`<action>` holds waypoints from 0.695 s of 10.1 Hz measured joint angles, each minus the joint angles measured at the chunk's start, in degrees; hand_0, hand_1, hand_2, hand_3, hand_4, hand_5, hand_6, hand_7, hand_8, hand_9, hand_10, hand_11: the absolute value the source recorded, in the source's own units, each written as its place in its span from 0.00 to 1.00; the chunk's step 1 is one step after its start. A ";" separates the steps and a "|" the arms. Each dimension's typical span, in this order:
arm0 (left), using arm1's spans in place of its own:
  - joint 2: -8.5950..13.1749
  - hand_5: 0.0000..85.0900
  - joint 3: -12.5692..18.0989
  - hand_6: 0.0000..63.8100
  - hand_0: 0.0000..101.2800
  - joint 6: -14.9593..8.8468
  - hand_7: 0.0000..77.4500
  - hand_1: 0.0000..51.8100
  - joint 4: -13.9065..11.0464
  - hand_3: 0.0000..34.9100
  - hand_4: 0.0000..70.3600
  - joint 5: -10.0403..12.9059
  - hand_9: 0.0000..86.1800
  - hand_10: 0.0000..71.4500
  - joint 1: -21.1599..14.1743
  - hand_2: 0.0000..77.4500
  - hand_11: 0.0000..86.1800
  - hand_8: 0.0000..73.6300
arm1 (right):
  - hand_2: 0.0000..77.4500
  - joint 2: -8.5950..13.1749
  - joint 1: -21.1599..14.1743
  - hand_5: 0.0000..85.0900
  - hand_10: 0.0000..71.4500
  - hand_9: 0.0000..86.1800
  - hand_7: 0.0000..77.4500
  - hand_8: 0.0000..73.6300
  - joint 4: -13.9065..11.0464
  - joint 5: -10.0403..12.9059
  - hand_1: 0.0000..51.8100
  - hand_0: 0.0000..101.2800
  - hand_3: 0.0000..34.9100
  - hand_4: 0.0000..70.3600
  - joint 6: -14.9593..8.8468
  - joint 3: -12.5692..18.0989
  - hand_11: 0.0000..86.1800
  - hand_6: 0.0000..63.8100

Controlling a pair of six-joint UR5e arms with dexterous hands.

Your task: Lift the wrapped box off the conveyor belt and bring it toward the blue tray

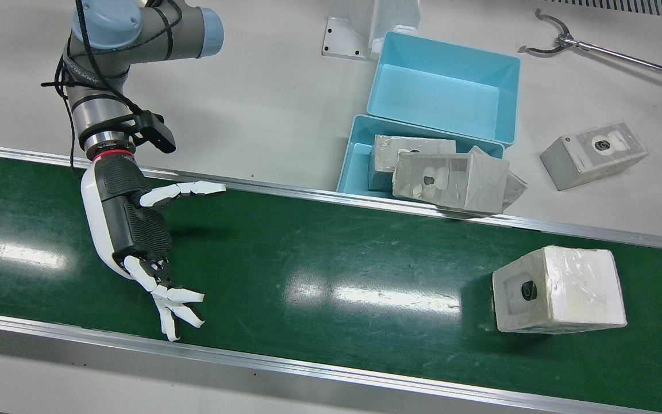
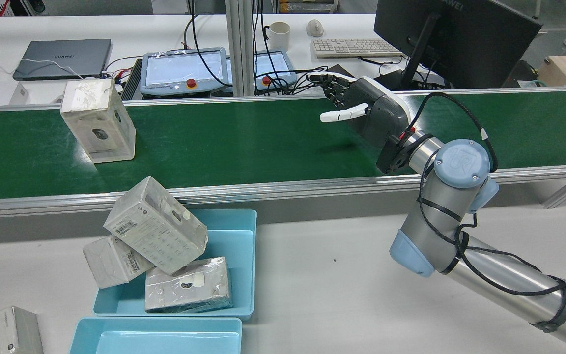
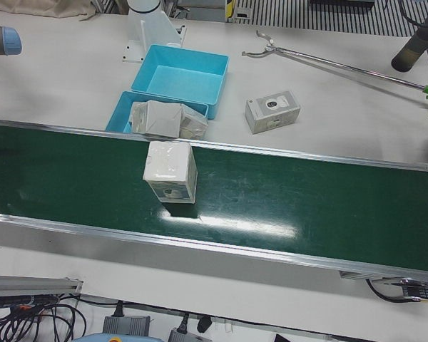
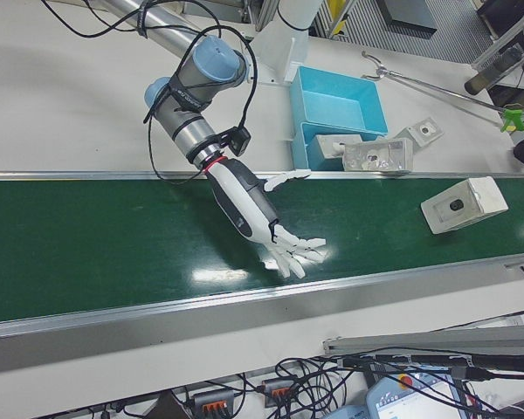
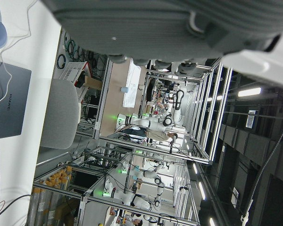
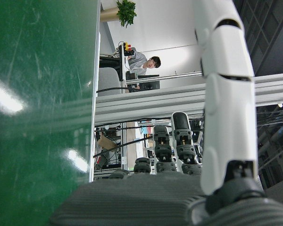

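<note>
White table, green belt [image 1: 319,270] running across it between metal rails.

Front view: right hand [image 1: 135,230] low over belt, at view's left, fingers [image 1: 184,190] spread wide, holding nothing. Box [image 1: 558,298] upright on belt far to view's right, well apart from hand. Two blue trays [image 1: 443,86] on table beyond far rail; nearer one holds wrapped boxes, one of them [image 1: 451,181] jutting over tray edge onto rail. Spare box [image 1: 593,154] on bare table to right of trays. Grabber tool [image 1: 561,41] at top right.

Rear view: box [image 2: 99,119] on belt at view's left, dark round mark on facing side. Right hand [image 2: 361,110] over belt toward right, fingers extended toward far rail, empty. Trays [image 2: 236,236] in foreground with three wrapped boxes piled, top one [image 2: 156,231] tilted. Laptop [image 2: 62,51], pendants, keyboard [image 2: 352,46] and monitor [image 2: 452,37] on bench behind.

Left-front view: box [image 3: 171,171] alone mid-belt, close to far rail, just in front of trays [image 3: 178,71]. No hand here.

Right-front view: right hand [image 4: 262,218] angled down over belt, fingers splayed; box [image 4: 465,205] tilted-looking near belt's right end.

Left hand view: only underside of left hand [image 5: 179,28] at top edge, lab racks behind; open or closed, cannot tell.

Right hand view: belt [image 6: 37,117] at left, straight fingers [image 6: 226,94] extended, nothing between them; seated person [image 6: 144,60] in distance.
</note>
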 joint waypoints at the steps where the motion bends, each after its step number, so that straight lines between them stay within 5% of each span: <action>1: 0.00 0.01 0.00 0.01 0.00 0.00 0.01 0.00 0.00 0.00 0.00 0.00 0.00 0.01 0.00 0.01 0.01 0.01 | 0.18 0.10 -0.06 0.26 0.00 0.06 0.11 0.03 0.03 0.06 0.34 0.49 0.00 0.24 0.06 -0.37 0.01 0.11; 7: 0.00 0.01 0.00 0.01 0.00 0.00 0.01 0.00 0.00 0.00 0.00 0.00 0.00 0.01 0.00 0.01 0.01 0.01 | 0.19 -0.06 0.18 0.26 0.00 0.06 0.11 0.01 0.09 -0.12 0.33 0.49 0.00 0.22 0.48 -0.55 0.01 0.11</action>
